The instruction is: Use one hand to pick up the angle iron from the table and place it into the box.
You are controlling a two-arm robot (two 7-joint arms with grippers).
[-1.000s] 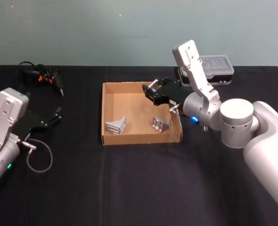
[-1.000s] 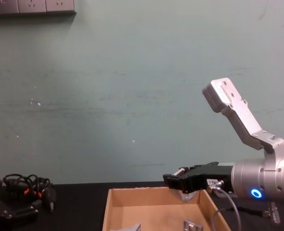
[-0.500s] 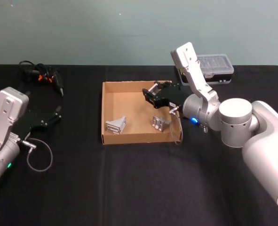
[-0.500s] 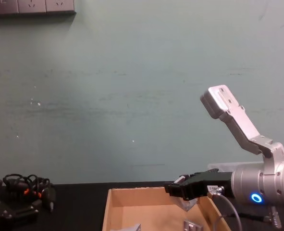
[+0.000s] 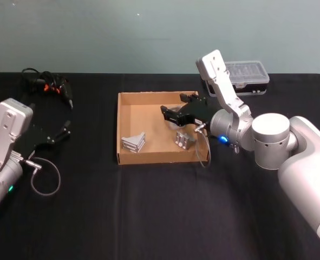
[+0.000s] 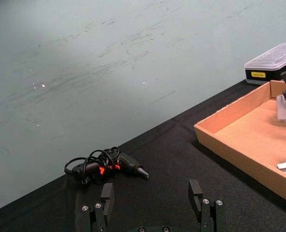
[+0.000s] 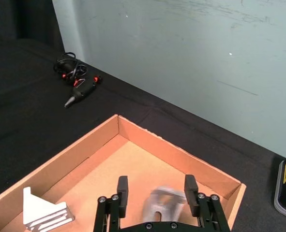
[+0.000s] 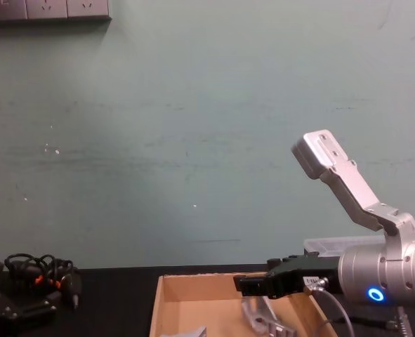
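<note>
Angle iron [image 7: 163, 204], blurred, now loose below the right gripper [image 7: 157, 191], dropping inside the box [image 5: 128, 103] near its right wall; earlier it was gripped. Jaws spread wide, empty. Placement looks basically done. Left gripper [image 6: 152, 200] parked open near table's [image 5: 149, 216] left edge.

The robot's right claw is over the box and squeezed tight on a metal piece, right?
Not quite. The right gripper is over the box, but its fingers are spread open. In the right wrist view the angle iron sits loose between them, touching neither.
</note>
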